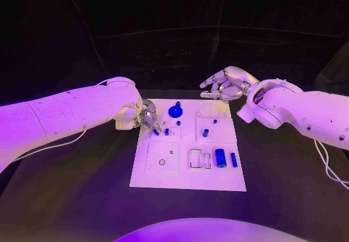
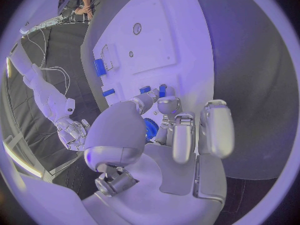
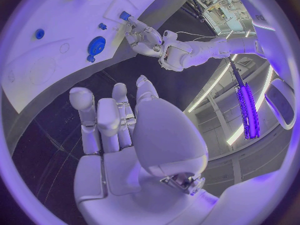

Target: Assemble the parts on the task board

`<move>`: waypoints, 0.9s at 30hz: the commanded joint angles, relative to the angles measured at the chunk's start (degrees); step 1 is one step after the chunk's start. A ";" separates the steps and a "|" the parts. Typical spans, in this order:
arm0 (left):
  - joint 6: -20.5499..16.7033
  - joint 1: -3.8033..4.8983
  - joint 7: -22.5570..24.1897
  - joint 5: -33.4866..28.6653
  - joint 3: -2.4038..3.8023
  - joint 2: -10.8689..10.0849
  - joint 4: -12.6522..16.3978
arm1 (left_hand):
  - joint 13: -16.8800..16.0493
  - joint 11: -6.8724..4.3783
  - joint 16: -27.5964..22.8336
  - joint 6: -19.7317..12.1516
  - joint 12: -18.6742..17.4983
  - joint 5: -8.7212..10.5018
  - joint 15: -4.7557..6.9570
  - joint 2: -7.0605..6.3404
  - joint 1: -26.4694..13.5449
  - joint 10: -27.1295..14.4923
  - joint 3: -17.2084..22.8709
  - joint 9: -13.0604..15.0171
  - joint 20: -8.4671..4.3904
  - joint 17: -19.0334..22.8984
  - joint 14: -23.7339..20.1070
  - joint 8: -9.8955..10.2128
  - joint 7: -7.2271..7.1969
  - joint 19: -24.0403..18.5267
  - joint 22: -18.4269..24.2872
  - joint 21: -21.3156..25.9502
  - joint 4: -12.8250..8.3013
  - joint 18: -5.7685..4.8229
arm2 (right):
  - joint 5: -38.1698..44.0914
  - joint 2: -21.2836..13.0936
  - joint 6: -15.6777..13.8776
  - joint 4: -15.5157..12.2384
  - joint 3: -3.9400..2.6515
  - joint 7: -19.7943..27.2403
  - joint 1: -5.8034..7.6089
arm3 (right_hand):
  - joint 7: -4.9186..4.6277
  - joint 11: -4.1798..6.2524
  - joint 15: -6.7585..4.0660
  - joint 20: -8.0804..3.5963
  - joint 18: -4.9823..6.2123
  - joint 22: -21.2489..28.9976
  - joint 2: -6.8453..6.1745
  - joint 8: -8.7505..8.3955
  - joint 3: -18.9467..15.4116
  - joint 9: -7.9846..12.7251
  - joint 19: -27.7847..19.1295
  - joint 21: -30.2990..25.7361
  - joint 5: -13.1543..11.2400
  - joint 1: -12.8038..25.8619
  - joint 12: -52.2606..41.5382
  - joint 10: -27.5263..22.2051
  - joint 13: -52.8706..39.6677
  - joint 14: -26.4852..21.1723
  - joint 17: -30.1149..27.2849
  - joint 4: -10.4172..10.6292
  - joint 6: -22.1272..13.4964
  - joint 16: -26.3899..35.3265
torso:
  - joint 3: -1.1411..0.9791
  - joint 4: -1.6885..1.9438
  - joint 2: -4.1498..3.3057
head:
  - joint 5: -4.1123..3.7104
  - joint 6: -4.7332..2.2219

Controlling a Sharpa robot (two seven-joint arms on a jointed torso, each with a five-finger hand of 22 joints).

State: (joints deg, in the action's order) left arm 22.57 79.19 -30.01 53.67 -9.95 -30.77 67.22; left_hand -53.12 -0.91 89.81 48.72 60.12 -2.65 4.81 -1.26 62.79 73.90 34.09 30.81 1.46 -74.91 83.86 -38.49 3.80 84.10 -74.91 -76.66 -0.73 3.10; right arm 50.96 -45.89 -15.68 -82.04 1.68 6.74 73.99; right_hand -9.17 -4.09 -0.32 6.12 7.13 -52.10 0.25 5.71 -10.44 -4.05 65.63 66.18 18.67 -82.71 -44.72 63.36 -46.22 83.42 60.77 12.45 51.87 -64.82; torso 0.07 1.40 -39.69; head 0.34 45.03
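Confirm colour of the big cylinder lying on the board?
Blue cylinder; clearest in the head view.

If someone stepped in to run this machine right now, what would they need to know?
Left hand: fingertips down at a small blue peg on the task board, near its left edge; whether it grips it, I cannot tell.
Right hand: holds nothing, fingers curled, above the board's far edge.
Blue knob stands at the far end; two blue cylinders lie loose near the right edge.
Assembly is unfinished.

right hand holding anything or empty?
Empty. The right hand hangs past the far edge of the task board, fingers loosely curled with nothing between them, touching no part.
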 commanded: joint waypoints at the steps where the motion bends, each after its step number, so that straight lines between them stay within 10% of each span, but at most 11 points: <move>1: -0.02 -0.08 -0.94 0.31 -0.09 -0.05 0.25 | -0.05 -0.14 0.19 -0.04 -0.12 -0.46 -0.34 0.37 0.02 0.40 6.33 0.04 0.22 -15.09 6.14 -0.28 -0.47 0.67 -0.53 0.08 -6.29 0.40 | 0.06 0.03 0.28 -0.05 -0.03 0.55 0.09 | -0.05 -0.02 0.07 -0.01 0.74 0.05 0.62 0.31 -0.33 0.02 -0.22 -0.25 0.28 0.12 0.02 -0.28 0.01 -0.20 0.06 0.01 -0.27 0.25 | 0.03 0.03 -0.01 | -0.03 0.02; 27: -1.11 -0.10 -1.87 0.32 -0.12 -0.48 0.86 | -0.15 -0.40 0.19 0.99 0.01 -0.63 -0.19 -0.50 -2.63 0.92 5.41 0.18 0.21 -15.09 6.14 -0.85 -0.93 0.82 -0.99 -0.26 -5.12 0.33 | 0.06 -0.07 0.22 -0.13 -0.03 0.56 0.09 | -0.05 -0.02 0.07 -0.01 0.74 0.05 0.62 0.31 -0.33 0.02 -0.22 -0.25 0.28 0.12 0.02 -0.28 0.01 -0.20 0.06 0.01 -0.27 0.25 | -0.01 -0.05 0.00 | 0.00 0.11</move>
State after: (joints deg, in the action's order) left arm 21.74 79.12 -30.87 53.69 -10.02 -31.25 68.00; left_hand -53.23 -1.36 89.81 49.41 60.12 -3.16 4.81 -1.60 60.72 74.35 35.63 30.97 1.46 -74.90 83.86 -39.07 3.17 84.10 -74.91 -76.66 -2.28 3.11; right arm 50.96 -45.95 -15.65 -82.05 1.68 6.79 73.99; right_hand -9.17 -4.10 -0.31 6.12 7.12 -52.10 0.25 5.71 -10.44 -4.05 65.63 66.18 18.67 -82.71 -44.73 63.36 -46.22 83.42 60.76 12.45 51.87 -64.82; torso 0.07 1.37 -39.69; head 0.36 45.14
